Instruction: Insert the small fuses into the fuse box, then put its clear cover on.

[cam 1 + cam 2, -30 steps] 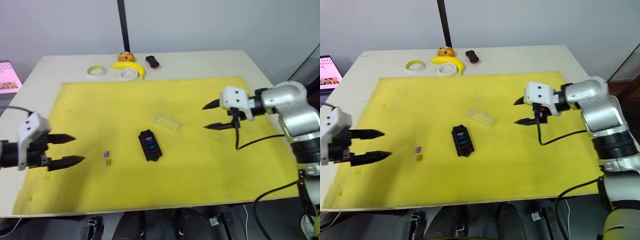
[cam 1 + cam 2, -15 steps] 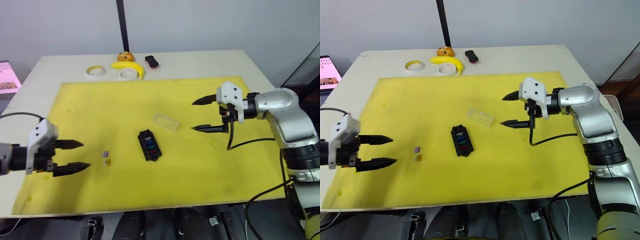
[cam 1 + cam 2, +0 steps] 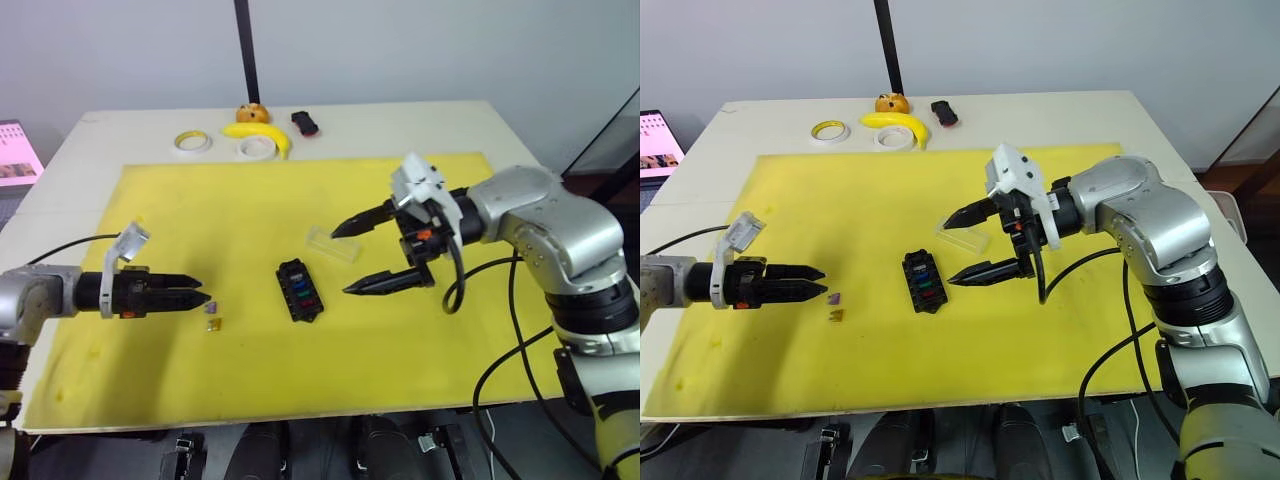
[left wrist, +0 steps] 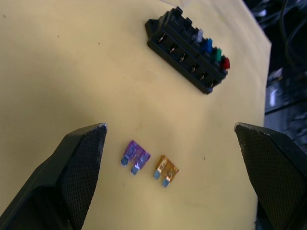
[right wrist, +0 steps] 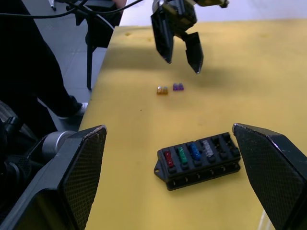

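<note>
Fuse box (image 3: 301, 291) sits mid-mat on the yellow mat (image 3: 160, 200), long axis running near-far with a slight slant. Four fuses are already seated in one row: red, green, blue, grey; the rest of that row looks empty, and I can't tell whether the 2nd row holds anything.

Two loose fuses lie left of the box: purple fuse (image 4: 134, 156) and yellow fuse (image 4: 165, 170), just beside each other, not touching, both flat with prongs pointing left, toward the left gripper.

Left gripper (image 3: 200, 298) is low over the mat, fingers fully open, holding nothing. Its tips point right, and the purple fuse lies just ahead of them, yellow one a bit nearer the front edge. Left arm is clearly the closer one, so the next pick is prob. purple first; fingers need to straddle it across its narrow sides.

Right gripper (image 3: 350, 258) is spread wide and empty, hovering right of the box, one tip by the clear cover (image 3: 333, 244), which lies flat just far-right of the box, apart from it. Cover prob. waits till both fuses are in.

Tape rolls (image 3: 192, 142), a banana (image 3: 258, 133) and a small black-red gadget (image 3: 305, 122) sit at the far table edge, close together.
</note>
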`<act>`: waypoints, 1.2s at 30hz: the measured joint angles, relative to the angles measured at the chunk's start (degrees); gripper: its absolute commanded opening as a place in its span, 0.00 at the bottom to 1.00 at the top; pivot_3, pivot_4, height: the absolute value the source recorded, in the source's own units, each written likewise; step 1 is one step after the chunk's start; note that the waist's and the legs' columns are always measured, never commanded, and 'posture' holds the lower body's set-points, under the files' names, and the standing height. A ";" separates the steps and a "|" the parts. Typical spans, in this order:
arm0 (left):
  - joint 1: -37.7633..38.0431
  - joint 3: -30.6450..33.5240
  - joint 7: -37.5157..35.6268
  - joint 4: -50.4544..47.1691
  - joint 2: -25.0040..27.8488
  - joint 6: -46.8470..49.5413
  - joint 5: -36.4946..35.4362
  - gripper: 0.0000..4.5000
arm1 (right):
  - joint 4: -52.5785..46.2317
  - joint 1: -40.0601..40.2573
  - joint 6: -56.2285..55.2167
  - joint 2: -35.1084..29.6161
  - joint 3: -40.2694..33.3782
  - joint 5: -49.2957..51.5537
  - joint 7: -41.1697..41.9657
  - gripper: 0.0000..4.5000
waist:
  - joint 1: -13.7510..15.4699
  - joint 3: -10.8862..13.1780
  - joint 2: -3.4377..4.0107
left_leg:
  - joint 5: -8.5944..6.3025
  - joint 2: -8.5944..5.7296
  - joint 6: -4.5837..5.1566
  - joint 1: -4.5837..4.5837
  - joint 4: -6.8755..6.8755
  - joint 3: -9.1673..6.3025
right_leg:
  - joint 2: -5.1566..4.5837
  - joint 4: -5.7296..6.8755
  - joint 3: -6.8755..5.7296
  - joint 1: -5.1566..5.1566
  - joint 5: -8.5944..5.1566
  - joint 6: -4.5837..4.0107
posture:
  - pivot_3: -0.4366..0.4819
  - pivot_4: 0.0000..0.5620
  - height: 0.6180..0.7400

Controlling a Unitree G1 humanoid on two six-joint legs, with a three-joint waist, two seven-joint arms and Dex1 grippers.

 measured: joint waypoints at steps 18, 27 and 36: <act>-2.09 -6.38 -5.77 7.02 -3.20 -4.43 5.48 0.94 | -1.19 -0.04 0.31 -0.34 0.64 -1.12 -3.60 1.00 | 0.13 -0.01 0.00 | 0.00 0.03 0.00 0.01 0.03 0.01 | -0.01 0.02 0.03 0.02 0.00 0.00 | 0.48 0.27 1.00; -1.58 -6.31 -6.19 8.06 -3.50 -5.16 7.05 0.71 | -1.19 -0.03 0.27 -0.36 0.72 -1.21 -4.45 1.00 | 0.01 -0.01 0.00 | -0.01 0.06 0.01 0.03 0.03 -0.01 | -0.01 0.01 0.05 0.01 0.00 0.00 | 0.48 0.27 1.00; -1.92 -6.15 -7.36 15.35 -3.82 -8.47 7.57 0.41 | -0.87 -0.03 -0.76 -0.16 1.87 -1.83 -4.65 1.00 | -0.40 -0.02 0.02 | -0.01 0.17 0.01 0.14 0.02 -0.02 | 0.18 0.07 0.15 0.00 0.01 -0.03 | 0.48 0.27 1.00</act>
